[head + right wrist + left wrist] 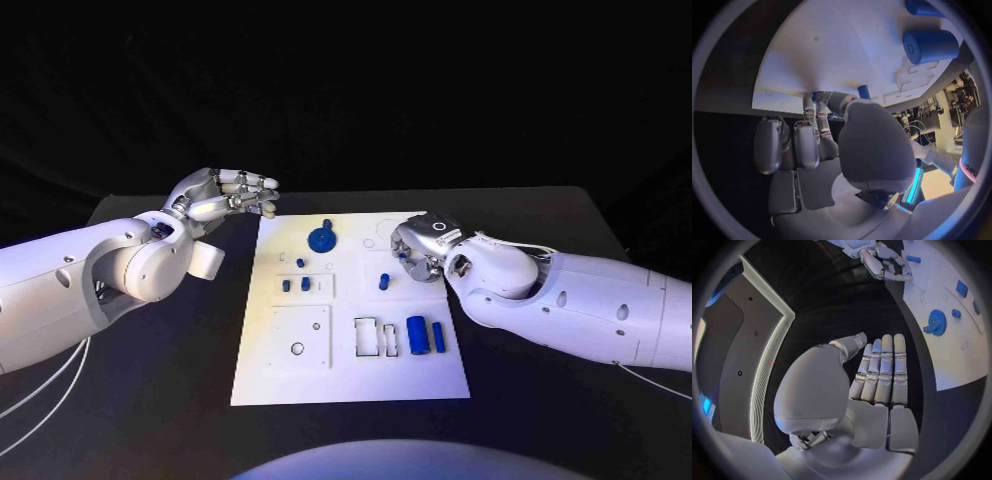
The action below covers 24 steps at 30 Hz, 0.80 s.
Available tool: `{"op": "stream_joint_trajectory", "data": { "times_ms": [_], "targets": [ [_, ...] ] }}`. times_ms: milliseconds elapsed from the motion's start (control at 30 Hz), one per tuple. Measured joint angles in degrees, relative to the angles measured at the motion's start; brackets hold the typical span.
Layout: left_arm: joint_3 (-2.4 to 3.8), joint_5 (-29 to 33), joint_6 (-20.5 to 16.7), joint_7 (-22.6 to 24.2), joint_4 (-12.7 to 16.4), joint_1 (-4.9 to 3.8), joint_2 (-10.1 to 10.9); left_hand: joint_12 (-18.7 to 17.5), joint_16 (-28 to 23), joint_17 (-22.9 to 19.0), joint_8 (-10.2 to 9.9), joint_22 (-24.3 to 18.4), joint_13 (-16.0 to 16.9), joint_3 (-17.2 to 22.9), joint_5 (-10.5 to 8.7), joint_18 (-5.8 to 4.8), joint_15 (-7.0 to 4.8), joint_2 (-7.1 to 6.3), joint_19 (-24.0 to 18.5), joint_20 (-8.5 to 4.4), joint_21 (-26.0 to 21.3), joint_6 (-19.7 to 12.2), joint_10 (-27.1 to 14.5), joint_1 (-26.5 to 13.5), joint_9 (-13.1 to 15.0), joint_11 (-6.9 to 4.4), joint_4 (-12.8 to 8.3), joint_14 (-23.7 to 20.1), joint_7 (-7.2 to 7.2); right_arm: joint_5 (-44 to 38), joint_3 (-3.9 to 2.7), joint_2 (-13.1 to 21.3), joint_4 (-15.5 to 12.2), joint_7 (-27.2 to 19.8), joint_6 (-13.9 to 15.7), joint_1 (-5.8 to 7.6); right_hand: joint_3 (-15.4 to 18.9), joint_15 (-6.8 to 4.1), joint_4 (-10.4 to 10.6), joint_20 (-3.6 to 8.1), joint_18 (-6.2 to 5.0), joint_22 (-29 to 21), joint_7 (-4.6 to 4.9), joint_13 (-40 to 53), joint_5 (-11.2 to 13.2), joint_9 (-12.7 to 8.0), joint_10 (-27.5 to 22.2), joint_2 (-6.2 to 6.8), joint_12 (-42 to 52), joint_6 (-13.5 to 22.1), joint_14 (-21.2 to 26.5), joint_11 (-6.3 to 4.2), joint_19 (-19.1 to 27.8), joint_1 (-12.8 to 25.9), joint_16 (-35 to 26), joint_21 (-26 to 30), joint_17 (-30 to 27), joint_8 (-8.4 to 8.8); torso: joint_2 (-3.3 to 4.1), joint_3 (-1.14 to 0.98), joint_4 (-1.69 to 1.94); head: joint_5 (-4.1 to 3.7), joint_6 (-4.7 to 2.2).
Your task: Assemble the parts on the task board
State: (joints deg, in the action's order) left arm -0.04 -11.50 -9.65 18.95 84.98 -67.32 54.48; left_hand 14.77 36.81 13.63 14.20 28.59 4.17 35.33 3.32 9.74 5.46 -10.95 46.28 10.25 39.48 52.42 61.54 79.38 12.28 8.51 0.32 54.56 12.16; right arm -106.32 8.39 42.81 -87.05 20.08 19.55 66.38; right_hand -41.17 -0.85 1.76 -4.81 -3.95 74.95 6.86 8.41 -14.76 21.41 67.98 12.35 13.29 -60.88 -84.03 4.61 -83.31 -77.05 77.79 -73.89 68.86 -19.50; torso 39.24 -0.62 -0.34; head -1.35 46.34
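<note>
Parts are lying spread over the task board (351, 375), which is sitting at the table's middle, and you are looking at an assembly that reads as barely begun.

Starting at nine o'clock, your left hand (228, 194) is hovering off the board's ten o'clock corner, above the black table (144, 400). In the left wrist view its fingers (881, 371) are lying straight and pressed side by side, holding nothing; it seems to be waiting clear of the work.

Moving rightward, the blue gear (325, 238) is resting near the board's twelve o'clock edge, small blue pegs (294, 284) are sitting below it, and a short blue pin (384, 282) is standing near the centre. The large blue cylinder (417, 334) and a slimmer blue bar (437, 337) are lying toward four o'clock, beside empty cut-outs (379, 337).

At three o'clock your right hand (418, 247) is reaching over the board's two o'clock corner, fingers curled down toward the pin. It seems to be pinching a small blue piece between its fingertips. Its palm is also crowding the pin, so any approach there looks tight.
</note>
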Motion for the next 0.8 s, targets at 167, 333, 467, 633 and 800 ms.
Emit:
{"op": "stream_joint_trajectory", "data": {
  "times_ms": [167, 333, 467, 633, 800],
  "targets": [
    [0.00, 0.0, 0.0, -0.1, 0.0, 0.00, 0.0, 0.0, 0.0, 0.1, 0.0, -0.1, 0.0, 0.0, 0.00, 0.00, 0.00, 0.00, 0.0, 0.00, 0.0, 0.0, 0.0, 0.0, 0.0, 0.00, 0.0, 0.0, 0.00, 0.0, 0.15, 0.5, -0.5, 0.2, 0.5, 0.01, 0.0, 0.00, 0.0, 0.20, 0.00, 0.0, -0.01, 0.0, 0.0, 0.1, 0.0, 0.00, 0.1, 0.0, 0.0, 0.00, -0.2, 0.0, 0.0, -0.3, 0.1, -0.22, 0.01, 0.00, 0.00, -0.02, -0.15],
    [0.00, 0.0, 0.0, -0.2, -0.1, 0.00, 0.0, 0.0, 0.0, 0.1, 0.0, -0.1, 0.0, 0.0, 0.00, 0.00, 0.00, 0.00, 0.0, 0.00, -0.3, -0.2, 0.0, 0.0, -0.1, 0.00, 0.0, 0.0, 0.21, 0.0, 0.24, 0.9, -0.9, 0.2, 0.7, 0.07, 0.0, 0.00, 0.0, 0.20, 0.00, 0.0, -0.01, 0.1, 0.0, 0.1, 0.0, 0.00, 0.1, 0.0, 0.0, 0.00, -0.2, 0.0, 0.0, -0.3, 0.1, -0.22, 0.02, 0.01, 0.00, -0.02, -0.22],
    [0.00, 0.0, 0.1, -0.2, -0.1, 0.00, 0.0, 0.0, 0.0, 0.2, 0.0, -0.1, 0.0, 0.0, 0.00, 0.00, 0.00, 0.00, 0.0, 0.00, -0.3, -0.2, 0.0, 0.0, 0.0, 0.00, 0.0, 0.0, 0.21, 0.1, 0.21, 1.3, -1.4, 0.2, 0.9, 0.21, 0.2, -0.20, -0.1, 0.20, 0.00, 0.0, 0.04, 0.2, 0.0, 0.1, 0.0, 0.00, 0.1, -0.2, 0.2, 0.00, -0.2, 0.0, 0.0, -0.6, 0.1, -0.21, 0.03, 0.00, 0.00, 0.02, -0.23],
    [-0.01, 0.0, 0.1, -0.3, -0.2, 0.01, 0.0, 0.0, 0.0, 0.2, 0.0, -0.2, 0.0, 0.0, 0.00, 0.00, -0.03, 0.00, 0.0, 0.00, -0.3, -0.2, 0.0, 0.0, -0.1, 0.02, 0.0, 0.0, 0.19, 0.1, 0.07, 2.3, -2.7, 0.2, 1.5, 0.39, 0.2, -0.20, -0.1, 0.20, 0.00, 0.0, 0.03, 0.2, 0.0, 0.0, 0.0, 0.01, 0.1, -0.4, 0.2, 0.00, -0.2, 0.0, 0.0, -0.6, 0.1, -0.21, 0.04, -0.01, 0.00, 0.12, -0.23],
    [-0.01, 0.0, 0.1, -0.3, -0.2, 0.01, 0.0, 0.0, 0.0, 0.2, 0.0, -0.2, 0.0, 0.0, 0.00, 0.01, -0.21, 0.00, 0.0, 0.00, -0.3, -0.4, -0.2, 0.0, -0.1, 0.20, 0.0, -0.2, 0.02, 0.2, -0.15, 3.7, -4.6, 0.2, 2.5, 0.51, 0.2, -0.19, -0.1, 0.20, 0.00, 0.0, 0.03, 0.2, 0.1, 0.1, 0.0, 0.01, 0.1, -0.4, 0.2, 0.00, -0.2, 0.0, 0.0, -0.8, 0.1, -0.16, 0.07, -0.04, -0.04, 0.29, -0.24]
  ]
}}
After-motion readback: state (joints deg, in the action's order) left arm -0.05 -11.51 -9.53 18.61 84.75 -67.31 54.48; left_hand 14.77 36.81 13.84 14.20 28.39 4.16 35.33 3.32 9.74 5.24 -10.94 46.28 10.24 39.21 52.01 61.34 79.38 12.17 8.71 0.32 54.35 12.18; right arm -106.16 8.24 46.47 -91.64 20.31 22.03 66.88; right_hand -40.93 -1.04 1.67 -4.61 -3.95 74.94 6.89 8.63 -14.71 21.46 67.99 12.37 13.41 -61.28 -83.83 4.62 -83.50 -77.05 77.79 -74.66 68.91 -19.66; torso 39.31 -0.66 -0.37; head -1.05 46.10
